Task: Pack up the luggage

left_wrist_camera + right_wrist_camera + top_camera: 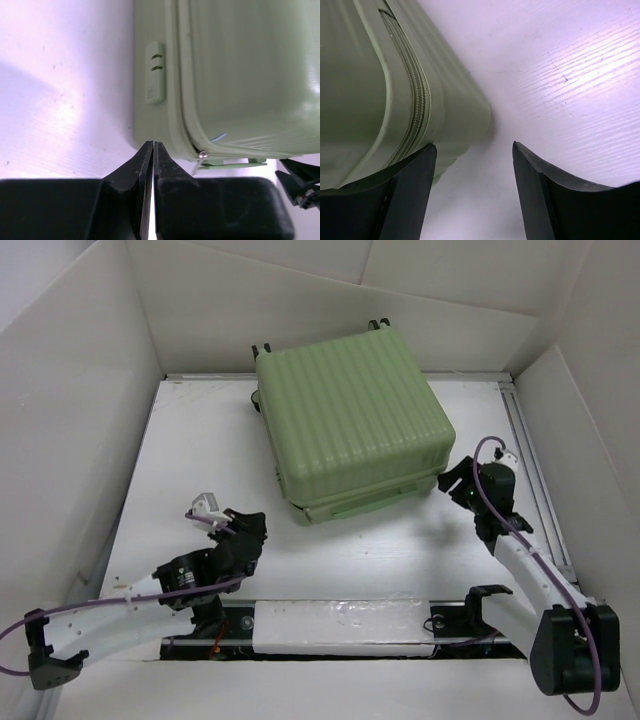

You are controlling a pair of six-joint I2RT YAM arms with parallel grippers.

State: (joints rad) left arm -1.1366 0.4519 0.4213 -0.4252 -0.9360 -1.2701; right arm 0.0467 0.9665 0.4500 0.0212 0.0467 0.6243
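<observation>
White counter (200, 440), boxed by white walls, carries the luggage (350, 425) lying flat at its far middle, lid down. Its zipper (415, 95) looks closed along the side I can see. The zipper pull (201, 156) sits at the near left corner beside a sliver of blue. Contents are hidden; I judge packing nearly finished. My left gripper (153, 145) has its jaws pressed together, empty, just off that corner. My right gripper (474, 145) has its jaws spread, empty, beside the right corner.
</observation>
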